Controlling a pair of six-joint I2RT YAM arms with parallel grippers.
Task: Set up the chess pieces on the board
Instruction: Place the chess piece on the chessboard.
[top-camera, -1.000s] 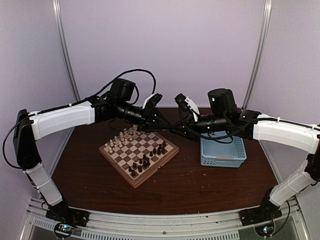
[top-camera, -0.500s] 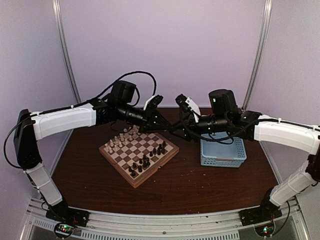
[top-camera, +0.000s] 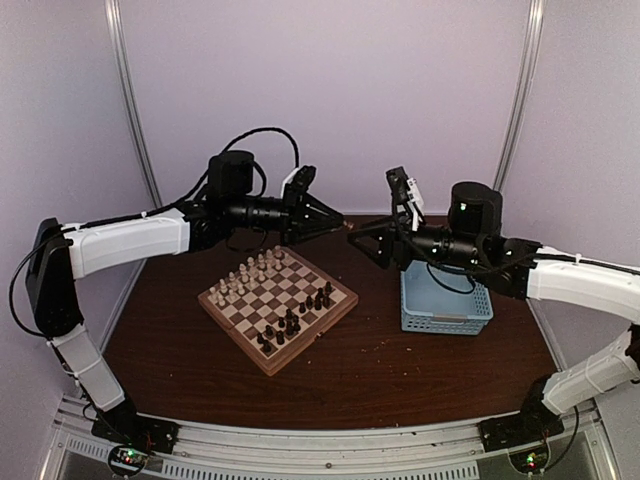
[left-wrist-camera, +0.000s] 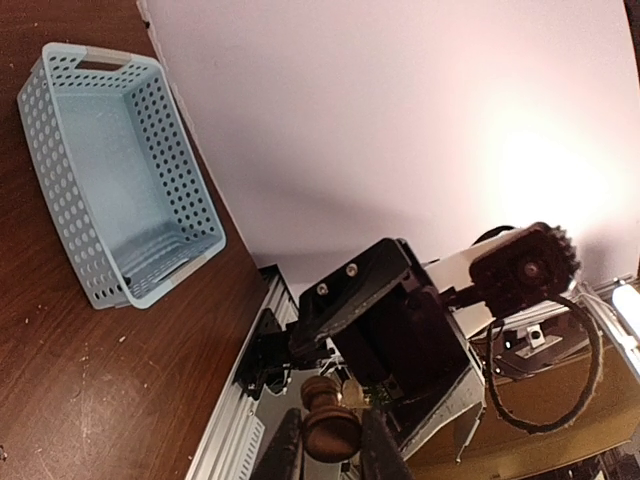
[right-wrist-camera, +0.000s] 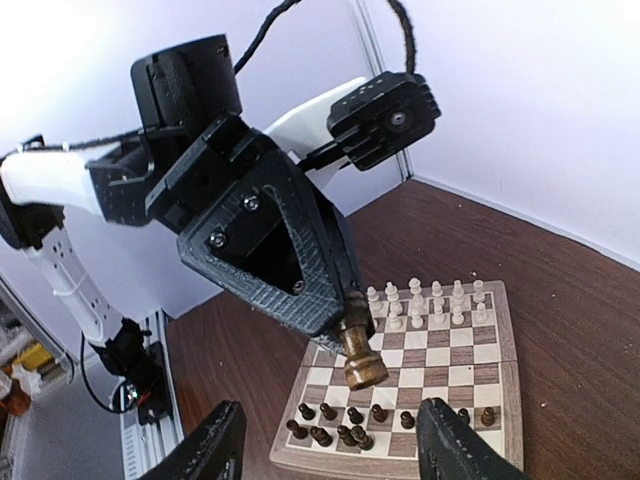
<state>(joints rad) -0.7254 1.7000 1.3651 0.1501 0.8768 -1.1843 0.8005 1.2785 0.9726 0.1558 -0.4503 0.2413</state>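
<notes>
Your dark brown wooden surface (top-camera: 400, 380) carries the square wooden chessboard (top-camera: 272, 298) with light and dark checkered squares. It sits left of centre, turned corner-on to you. The light blue perforated plastic basket (top-camera: 445, 322) sits to its right, well apart from it. Both white-and-black arms reach in from the sides and meet in the air beyond the chessboard's far right edge.

Your left fingers (right-wrist-camera: 325, 285) are closed on one small dark brown turned wooden chess piece (right-wrist-camera: 360, 360), pinching it at a narrow end. It is off the chessboard, held high above the surface. Its long axis carries on the line of the left fingers, lying close to level rather than upright. Its free, wider end points toward your right arm. You cannot tell whether that end is the head or the base.

Your right fingers (right-wrist-camera: 222, 440) are spread wide with nothing between them, near the chess piece and not touching it.

On the chessboard, the cream chessmen (top-camera: 245, 277) stand upright in two rows along the far left edge. The dark brown chessmen (top-camera: 295, 318) stand along the near right edge.
</notes>
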